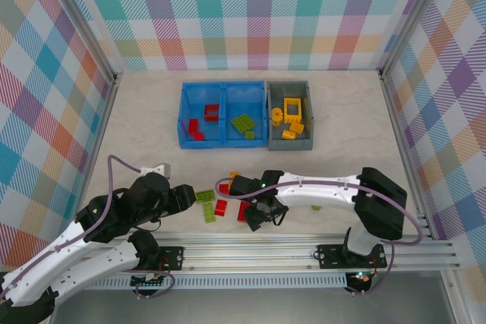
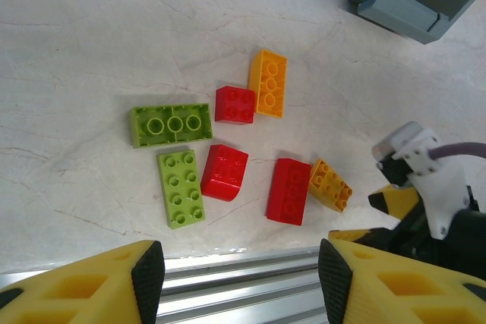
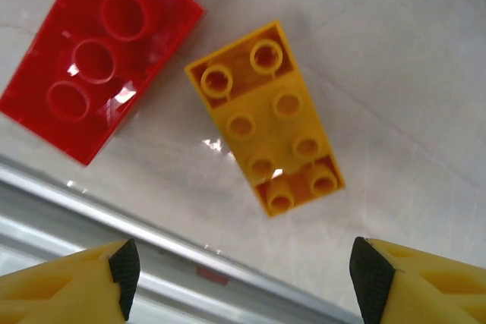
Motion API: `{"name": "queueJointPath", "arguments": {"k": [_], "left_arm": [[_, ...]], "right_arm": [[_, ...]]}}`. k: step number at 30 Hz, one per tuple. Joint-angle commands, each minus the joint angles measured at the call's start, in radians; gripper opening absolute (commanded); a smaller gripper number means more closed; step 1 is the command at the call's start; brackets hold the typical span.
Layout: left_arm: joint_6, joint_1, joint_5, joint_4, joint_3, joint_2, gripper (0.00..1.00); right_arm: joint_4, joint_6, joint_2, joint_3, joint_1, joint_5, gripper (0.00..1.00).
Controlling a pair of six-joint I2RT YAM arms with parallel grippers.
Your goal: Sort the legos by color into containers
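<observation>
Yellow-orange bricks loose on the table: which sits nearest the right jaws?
The studs-up yellow-orange plastic brick beside the long red brick; the other yellow-orange brick lies farther off, hollow side up.

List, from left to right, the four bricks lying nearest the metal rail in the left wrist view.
Lime green brick → red sloped brick → long red brick → small orange brick.
</observation>
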Motion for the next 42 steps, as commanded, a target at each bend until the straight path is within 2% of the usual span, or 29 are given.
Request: {"name": "queueJointPath", "arguments": {"k": [1, 10, 20, 23, 27, 30, 33, 37, 42], "left_arm": [[0.013, 0.0, 0.001, 0.021, 0.004, 0.004, 0.58], [0.032, 0.0, 0.08, 0.11, -0.03, -0.013, 0.6], [0.01, -0.001, 0.156, 0.25, -0.112, -0.082, 0.66], [0.0, 0.002, 0.169, 0.289, -0.126, -0.095, 0.67], [-0.002, 0.001, 0.155, 0.325, -0.103, -0.075, 0.67], [0.008, 0.002, 0.159, 0.39, -0.07, -0.015, 0.68], [0.044, 0.0, 0.192, 0.462, -0.001, 0.131, 0.68], [0.09, -0.014, 0.176, 0.516, 0.106, 0.328, 0.67], [0.151, -0.089, 0.007, 0.52, 0.249, 0.501, 0.64]], "right_arm": [[-0.001, -0.112, 0.03, 0.025, -0.041, 0.01, 0.76], [0.073, -0.157, 0.117, 0.032, -0.099, -0.026, 0.64], [0.122, -0.153, 0.154, 0.032, -0.132, -0.044, 0.42], [0.123, -0.139, 0.12, 0.02, -0.134, -0.016, 0.35], [0.048, -0.097, -0.031, 0.026, -0.164, 0.061, 0.34], [0.013, -0.083, -0.169, 0.032, -0.282, 0.059, 0.34], [0.052, -0.123, -0.251, 0.054, -0.49, -0.035, 0.34], [0.118, -0.179, -0.154, 0.168, -0.683, -0.166, 0.34], [0.167, -0.177, 0.069, 0.348, -0.826, -0.305, 0.33]]}}
